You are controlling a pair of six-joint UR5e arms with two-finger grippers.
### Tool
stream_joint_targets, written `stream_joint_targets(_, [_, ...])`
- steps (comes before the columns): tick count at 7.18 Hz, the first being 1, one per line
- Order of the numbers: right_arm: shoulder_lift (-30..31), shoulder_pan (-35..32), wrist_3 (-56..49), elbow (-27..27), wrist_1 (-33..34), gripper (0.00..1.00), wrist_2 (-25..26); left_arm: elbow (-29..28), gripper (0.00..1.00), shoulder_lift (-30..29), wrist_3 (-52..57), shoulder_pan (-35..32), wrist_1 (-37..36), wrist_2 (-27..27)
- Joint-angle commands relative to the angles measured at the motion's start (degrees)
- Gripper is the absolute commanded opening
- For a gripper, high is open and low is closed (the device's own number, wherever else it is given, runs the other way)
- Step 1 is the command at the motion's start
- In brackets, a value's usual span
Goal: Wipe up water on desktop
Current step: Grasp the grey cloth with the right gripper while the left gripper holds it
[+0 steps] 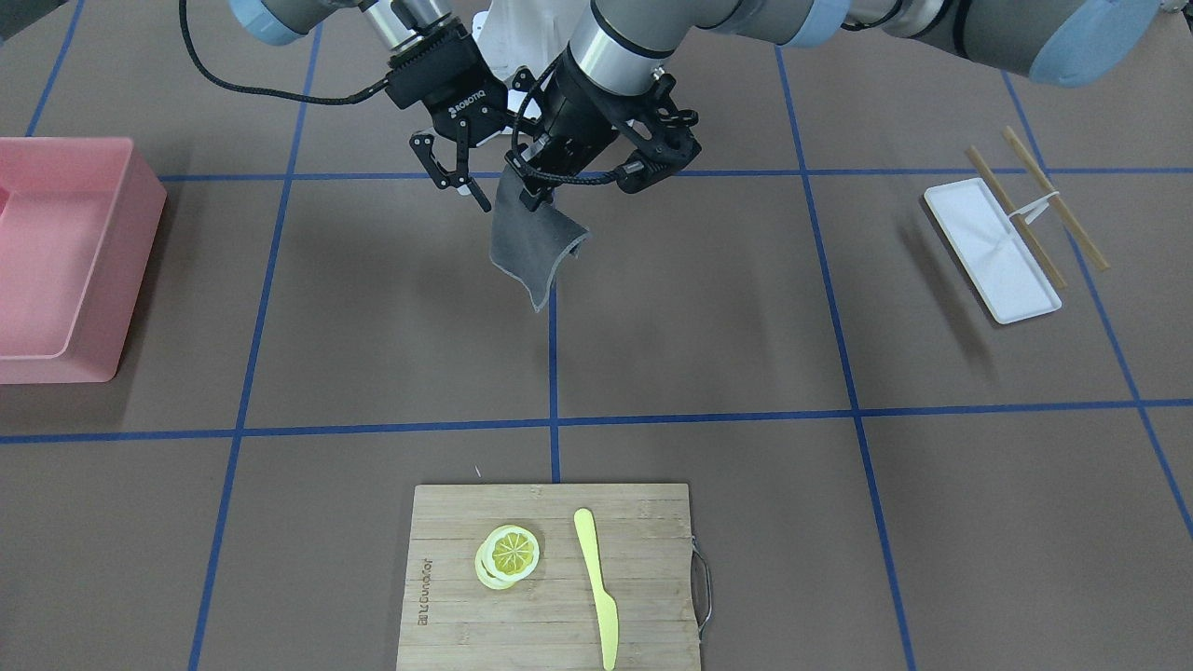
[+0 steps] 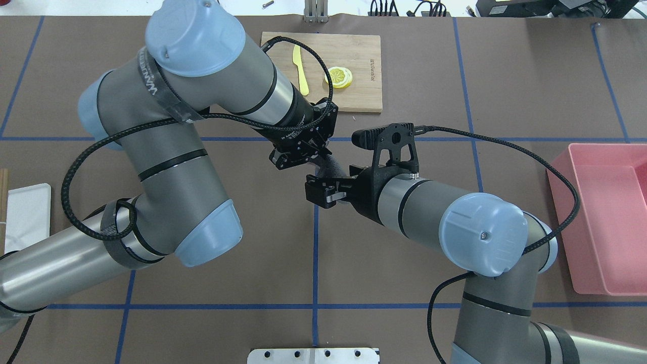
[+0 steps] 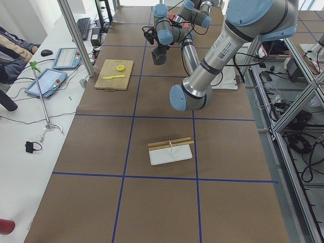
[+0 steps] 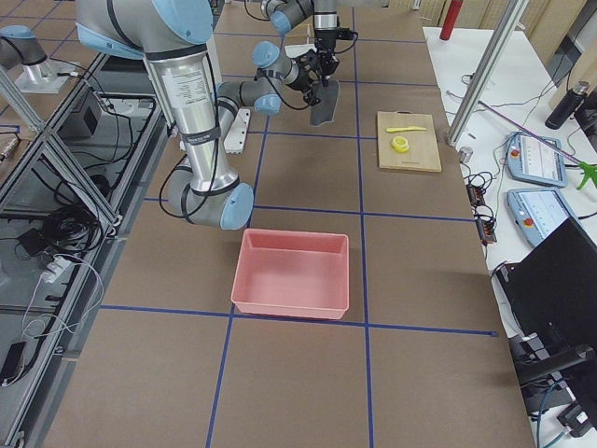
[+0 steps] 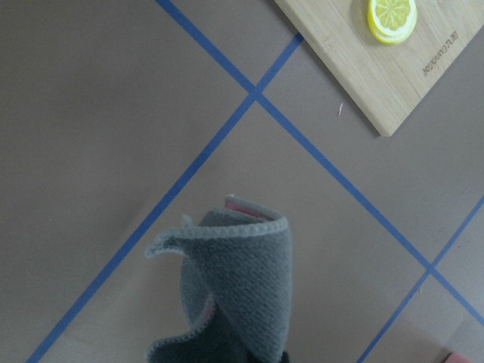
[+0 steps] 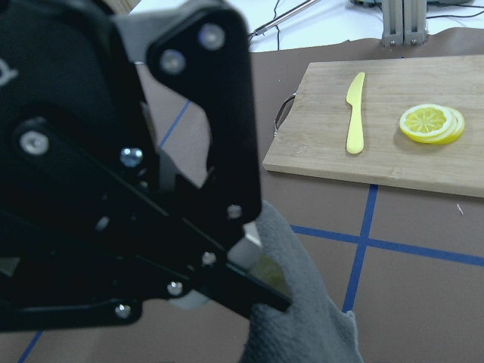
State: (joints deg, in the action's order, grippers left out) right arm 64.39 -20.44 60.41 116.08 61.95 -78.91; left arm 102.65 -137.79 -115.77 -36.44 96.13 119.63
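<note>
Nearest us lies the cutting board (image 1: 550,596), well apart from our pincers. Our left gripper (image 1: 525,183) is clamped on the top edge of a grey cloth (image 1: 536,244), which hangs clear of the desktop (image 1: 708,326) beneath. Just beside the cloth, our right gripper (image 1: 472,194) stands spread wide, holding nothing.

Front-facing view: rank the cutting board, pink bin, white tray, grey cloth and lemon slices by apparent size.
1. cutting board, cropped by the frame
2. pink bin, also cropped
3. white tray and grey cloth: alike; the cloth hangs raised, nearer the camera
4. lemon slices
</note>
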Motion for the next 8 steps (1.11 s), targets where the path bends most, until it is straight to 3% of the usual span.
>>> stream_joint_targets(1, [0.3,1.0,-2.1,0.2,0.0,0.58,2.7,0.4,0.0,-1.2,-2.2,0.5,0.0,0.0])
stream_joint_targets(2, [0.5,3.0,-2.1,0.3,-0.1,0.19,5.1,0.3,0.0,-1.3,-2.2,0.5,0.0,0.1])
stream_joint_targets(3, [0.7,3.2,-2.1,0.6,-0.2,0.0,5.3,0.3,0.0,-1.3,-2.2,0.5,0.0,0.1])
stream_joint_targets(4, [0.8,3.3,-2.1,0.6,-0.3,0.0,5.3,0.4,0.0,-1.2,-1.9,0.4,0.0,0.3])
stream_joint_targets(5, [1.4,3.2,-2.1,1.7,-0.4,0.0,5.3,0.5,0.16,-0.9,-1.3,0.4,0.0,0.3])
stream_joint_targets(6, [2.2,3.2,-1.5,3.0,-0.3,0.0,5.2,1.2,0.61,-0.7,-1.1,0.3,0.0,0.3])
stream_joint_targets(7, [2.5,3.3,-0.6,3.1,0.1,0.0,5.4,2.6,0.97,-0.5,1.9,-1.9,-0.1,0.0])
stream_joint_targets(8, [2.5,5.1,6.8,2.9,2.7,0.0,7.2,3.3,0.97,1.0,2.9,-7.1,0.0,0.6])
